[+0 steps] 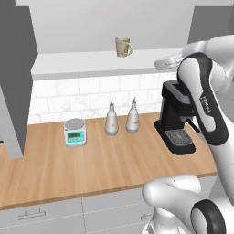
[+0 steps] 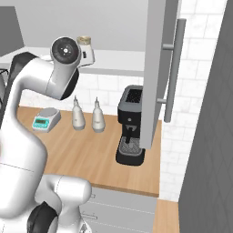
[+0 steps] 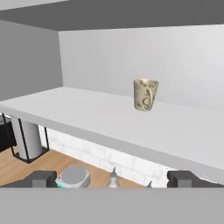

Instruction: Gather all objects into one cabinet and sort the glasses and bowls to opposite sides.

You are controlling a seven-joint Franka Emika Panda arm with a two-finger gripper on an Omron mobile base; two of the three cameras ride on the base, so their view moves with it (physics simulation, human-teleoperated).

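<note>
A cream-beige mottled mug (image 1: 123, 46) (image 3: 145, 94), one of the glasses, stands upright on the white shelf floor (image 1: 82, 64) (image 3: 87, 118) of the open wall cabinet, near the pale back wall. In the right base view the mug (image 2: 84, 42) peeks out behind my arm. My gripper (image 3: 113, 179) (image 1: 161, 63) hovers in front of the shelf edge, to the mug's right and well apart from it. It is open, its fingertips (image 3: 41, 178) wide apart with nothing between them. The bowls are out of view.
The cabinet's grey door (image 2: 157, 73) stands open on the right with its silver bar handle (image 2: 175, 68). On the wooden counter (image 1: 91, 169) below sit a small scale (image 1: 75, 132), two grey-white bottles (image 1: 112, 119) (image 1: 133, 117) and a black coffee machine (image 1: 176, 119).
</note>
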